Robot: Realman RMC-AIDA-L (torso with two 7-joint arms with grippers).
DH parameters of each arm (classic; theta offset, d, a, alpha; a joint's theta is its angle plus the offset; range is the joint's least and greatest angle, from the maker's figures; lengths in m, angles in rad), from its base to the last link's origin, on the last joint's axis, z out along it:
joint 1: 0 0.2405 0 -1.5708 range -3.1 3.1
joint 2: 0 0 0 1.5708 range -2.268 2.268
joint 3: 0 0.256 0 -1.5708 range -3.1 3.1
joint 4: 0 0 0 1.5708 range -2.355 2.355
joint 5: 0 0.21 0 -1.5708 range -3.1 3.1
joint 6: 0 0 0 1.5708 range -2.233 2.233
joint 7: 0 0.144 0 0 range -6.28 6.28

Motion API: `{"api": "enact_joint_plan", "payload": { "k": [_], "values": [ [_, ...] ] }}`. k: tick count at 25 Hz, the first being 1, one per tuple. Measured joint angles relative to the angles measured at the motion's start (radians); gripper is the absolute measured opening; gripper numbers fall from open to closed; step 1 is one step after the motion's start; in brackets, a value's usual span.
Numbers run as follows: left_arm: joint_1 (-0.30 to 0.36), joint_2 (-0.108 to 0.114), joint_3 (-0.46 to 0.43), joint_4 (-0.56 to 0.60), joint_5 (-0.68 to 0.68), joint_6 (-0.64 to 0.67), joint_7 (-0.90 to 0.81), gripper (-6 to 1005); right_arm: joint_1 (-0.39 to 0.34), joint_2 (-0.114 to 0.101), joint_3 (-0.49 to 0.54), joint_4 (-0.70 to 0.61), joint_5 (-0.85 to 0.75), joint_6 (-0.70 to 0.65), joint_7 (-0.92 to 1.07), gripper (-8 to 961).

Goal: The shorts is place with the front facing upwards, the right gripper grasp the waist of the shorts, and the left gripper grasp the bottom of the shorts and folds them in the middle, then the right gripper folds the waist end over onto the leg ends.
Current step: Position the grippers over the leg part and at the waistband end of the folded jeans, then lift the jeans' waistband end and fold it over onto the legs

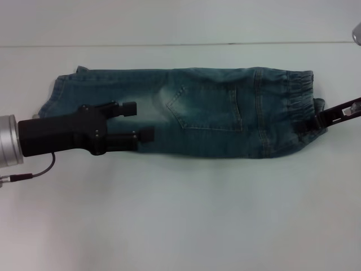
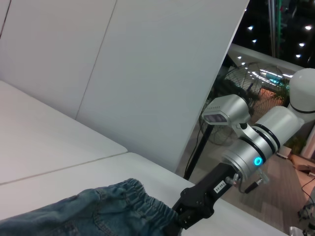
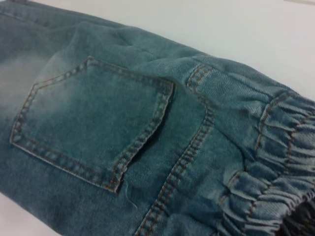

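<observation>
Head view: shorts (image 1: 186,110) lie folded lengthwise mid-table (image 1: 180,214), long axis left-right, bare white surface on all sides; waist (image 1: 302,101) points to the robot's right, leg ends (image 1: 56,93) left, and the left gripper (image 1: 141,121) hovers over the leg half with its 2 fingers spread, holding nothing. Left wrist view: right gripper (image 2: 177,227) is closing on the ruched waist at the table's far edge. Right wrist view: faded blue denim, 1 stitched patch pocket (image 3: 93,128) facing up, gathered elastic band beside it.

Even, bright overhead light, cool cast on the desk (image 1: 180,226), soft faint shadows, denim close-up slightly soft, dark background with ceiling spots glaring.
</observation>
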State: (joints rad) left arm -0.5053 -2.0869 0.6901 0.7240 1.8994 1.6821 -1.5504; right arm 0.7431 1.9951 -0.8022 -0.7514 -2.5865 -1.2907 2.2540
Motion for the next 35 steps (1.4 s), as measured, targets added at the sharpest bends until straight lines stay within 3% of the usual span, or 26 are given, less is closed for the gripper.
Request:
{"api": "enact_joint_plan", "payload": {
  "k": [7,14,17,19,20,21,22,27,35],
  "values": [
    [-0.002,-0.021,-0.004,0.001,-0.006,-0.030,0.019,917,-0.011,-0.019,0.017,-0.011,0.050,-0.052,-0.008,158],
    [-0.024,-0.084,0.004,-0.036,-0.060,-0.145,0.249,808,-0.016,-0.049,0.060,-0.014,0.098,-0.134,-0.011,92],
    [-0.071,-0.086,0.004,-0.173,-0.162,-0.250,0.402,762,-0.015,-0.053,0.076,-0.025,0.106,-0.172,-0.009,91],
    [-0.099,-0.086,-0.001,-0.268,-0.264,-0.344,0.552,648,-0.017,-0.054,0.089,-0.042,0.107,-0.197,-0.006,91],
    [-0.113,-0.087,-0.001,-0.321,-0.327,-0.386,0.646,592,-0.017,-0.054,0.096,-0.050,0.108,-0.209,-0.005,91],
    [-0.144,-0.088,-0.004,-0.422,-0.470,-0.453,0.845,535,-0.017,-0.057,0.104,-0.057,0.119,-0.232,-0.003,91],
    [-0.144,-0.088,-0.004,-0.422,-0.470,-0.453,0.845,501,-0.017,-0.057,0.104,-0.057,0.119,-0.232,-0.003,91],
    [-0.213,-0.088,-0.067,-0.675,-0.798,-0.490,1.322,330,-0.018,-0.067,0.125,-0.088,0.176,-0.325,0.000,92],
    [-0.313,-0.088,-0.183,-0.886,-0.823,-0.639,1.782,28,-0.022,-0.103,0.193,-0.131,0.319,-0.503,-0.007,91]
  ]
}}
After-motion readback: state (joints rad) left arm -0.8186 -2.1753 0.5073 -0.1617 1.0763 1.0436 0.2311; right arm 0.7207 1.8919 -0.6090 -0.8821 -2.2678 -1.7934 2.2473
